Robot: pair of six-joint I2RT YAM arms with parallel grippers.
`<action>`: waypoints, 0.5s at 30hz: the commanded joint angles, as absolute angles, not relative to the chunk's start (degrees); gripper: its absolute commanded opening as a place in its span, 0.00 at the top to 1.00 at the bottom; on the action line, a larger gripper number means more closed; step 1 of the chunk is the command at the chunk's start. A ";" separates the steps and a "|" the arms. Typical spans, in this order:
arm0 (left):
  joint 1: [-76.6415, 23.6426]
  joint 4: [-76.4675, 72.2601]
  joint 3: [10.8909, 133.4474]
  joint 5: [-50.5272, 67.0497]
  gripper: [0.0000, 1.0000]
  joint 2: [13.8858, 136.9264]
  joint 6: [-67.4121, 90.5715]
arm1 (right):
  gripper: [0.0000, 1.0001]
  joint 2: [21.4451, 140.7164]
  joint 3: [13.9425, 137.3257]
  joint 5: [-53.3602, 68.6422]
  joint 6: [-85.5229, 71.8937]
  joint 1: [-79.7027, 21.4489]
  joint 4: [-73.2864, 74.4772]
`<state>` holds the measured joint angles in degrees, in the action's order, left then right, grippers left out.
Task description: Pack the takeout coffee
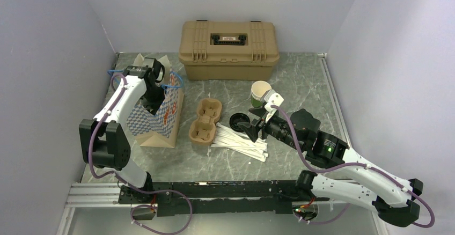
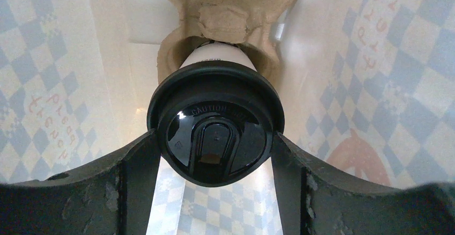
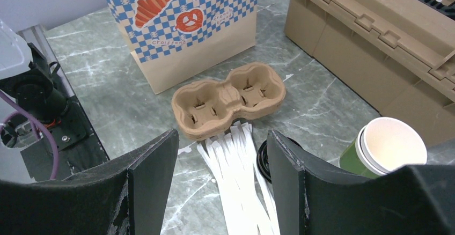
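So, L gripper (image 2: 214,138) is down in the bag (image 1: 161,118) near the table's (image 1: 300,85) left edge. Its fingers (image 2: 134,176) stand wide, flanking the coffee (image 2: 215,127) at the lid rim; can't tell if gripping. Cup sits in a pulp carrier (image 2: 230,15). Lid reads "CAUTION". R gripper (image 3: 221,136) gapes, holding nothing. Bag print: "Croissant", "Pretzel".

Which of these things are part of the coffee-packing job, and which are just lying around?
Job: takeout coffee, pulp carrier under it, checkered bag.
Lying about: empty carrier, green cup, loose black lid, white strips, tan case.
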<state>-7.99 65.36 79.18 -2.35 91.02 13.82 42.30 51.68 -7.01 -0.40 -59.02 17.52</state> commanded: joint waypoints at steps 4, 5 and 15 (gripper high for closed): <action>-8.35 68.29 83.23 -3.57 0.82 91.10 13.89 | 0.35 41.02 51.94 -7.89 0.09 -59.05 15.73; -8.35 68.41 83.43 -3.60 0.80 91.06 13.84 | 0.35 40.89 51.94 -7.91 0.09 -59.06 15.73; -8.44 69.86 84.96 -4.41 0.54 89.94 13.86 | 0.35 40.63 51.94 -8.00 -1.34 -59.07 15.73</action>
<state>-8.10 68.47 81.67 -2.98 91.35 13.80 41.52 51.68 -7.18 -0.58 -59.02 17.52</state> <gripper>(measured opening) 0.729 0.650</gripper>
